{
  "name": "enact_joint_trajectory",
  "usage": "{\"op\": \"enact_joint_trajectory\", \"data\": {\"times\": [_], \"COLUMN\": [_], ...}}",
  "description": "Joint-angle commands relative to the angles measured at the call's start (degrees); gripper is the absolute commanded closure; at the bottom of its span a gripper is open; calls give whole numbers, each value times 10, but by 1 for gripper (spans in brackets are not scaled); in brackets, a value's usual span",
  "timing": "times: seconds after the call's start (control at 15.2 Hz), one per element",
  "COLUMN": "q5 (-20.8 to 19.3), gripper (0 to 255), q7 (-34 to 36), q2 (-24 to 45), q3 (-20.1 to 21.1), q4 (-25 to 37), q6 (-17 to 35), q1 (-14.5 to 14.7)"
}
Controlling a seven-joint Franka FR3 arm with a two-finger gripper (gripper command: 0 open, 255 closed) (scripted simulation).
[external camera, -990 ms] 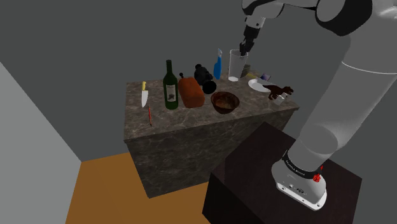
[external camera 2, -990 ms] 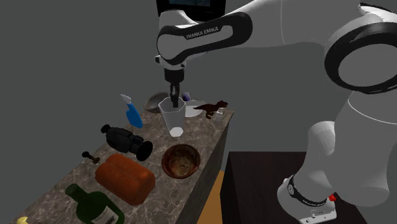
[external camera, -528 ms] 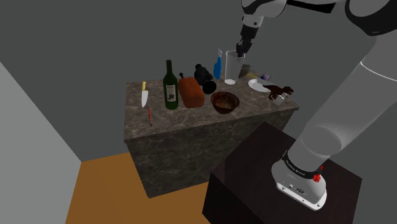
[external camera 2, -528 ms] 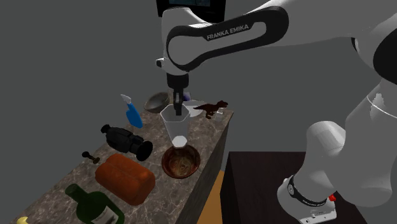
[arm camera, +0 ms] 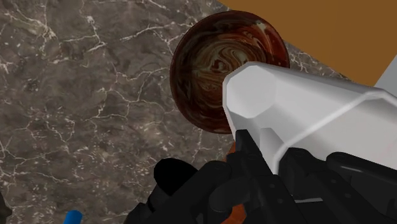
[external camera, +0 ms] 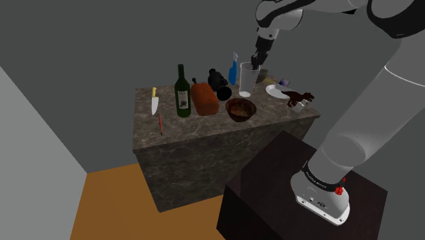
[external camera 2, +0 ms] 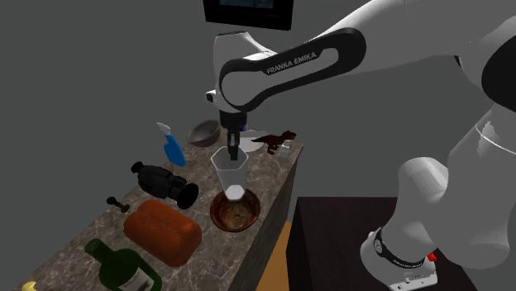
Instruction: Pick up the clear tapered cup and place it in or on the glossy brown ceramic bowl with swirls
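Note:
The clear tapered cup (external camera: 246, 80) hangs in the air above the marble-topped table (external camera: 170, 126), held by its rim. My gripper (external camera: 255, 60) is shut on the cup's wall from above. In the second exterior view the cup (external camera 2: 231, 174) hangs from the gripper (external camera 2: 233, 152), with its base just over the glossy brown swirled bowl (external camera 2: 236, 211). In the wrist view the cup (arm camera: 305, 108) lies tilted along the gripper (arm camera: 286, 172), its base over the bowl (arm camera: 210, 70). The bowl (external camera: 240, 108) stands near the table's front edge.
On the table stand a green wine bottle (external camera: 182, 92), a knife (external camera: 154, 101), a brown loaf-shaped thing (external camera: 203, 99), a black camera (external camera: 219, 80), a blue spray bottle (external camera: 233, 70), a white plate (external camera: 276, 92) and a brown dinosaur toy (external camera: 297, 97). A grey bowl (external camera 2: 203, 131) sits at the back.
The gripper has carried the cup towards the shoulder view's left and a little lower, from near the back of the table to above the brown bowl.

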Motion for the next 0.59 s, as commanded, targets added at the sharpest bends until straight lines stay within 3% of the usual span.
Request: {"op": "enact_joint_trajectory", "data": {"times": [0.0,0.53], "q5": [3,19], "gripper": [255,255], "q7": [-4,-20], "q2": [6,31], "q3": [-1,-1], "q4": [-10,-45], "q6": [15,74], "q1": [0,0]}}
